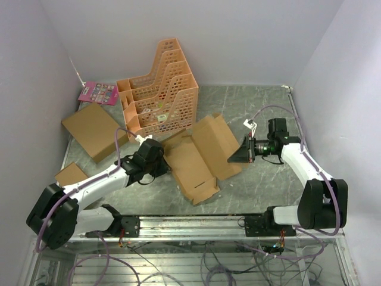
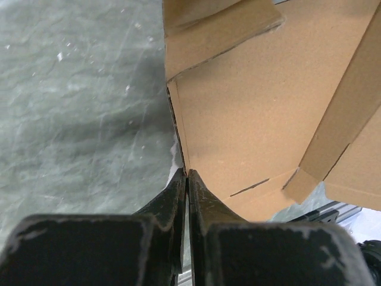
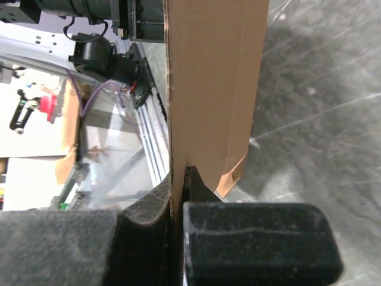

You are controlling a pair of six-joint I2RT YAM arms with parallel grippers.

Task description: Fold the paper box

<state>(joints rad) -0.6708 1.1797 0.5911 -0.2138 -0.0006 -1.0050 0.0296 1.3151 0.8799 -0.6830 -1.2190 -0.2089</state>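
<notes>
The paper box (image 1: pixel 199 156), a plain brown sheet of die-cut cardboard with notched flaps and sharp creases, lay half opened on the grey marbled table (image 1: pixel 256 113), just in front of the orange rack (image 1: pixel 161 89). The rack, a stepped plastic file holder with latticed walls, stood at the back, its base touching or nearly touching the box's far flap.

The left gripper (image 2: pixel 187 174), in front of the rack, had its black, scuffed fingers (image 2: pixel 205 202) drawn almost together on the thin raw edge of one raised wall. The matte inner face of the box filled the right half of the view past them, a slit and a folded corner tab showing.

The right gripper (image 3: pixel 180 173), right of the rack, pinched an upright panel flat between its pads, the panel's fold lines running straight up.

A larger flat cardboard piece (image 1: pixel 92 131) lay left of the rack, a small cardboard piece (image 1: pixel 70 174) nearer still, and a pink card (image 1: pixel 98 92) against the wall beside the rack.
</notes>
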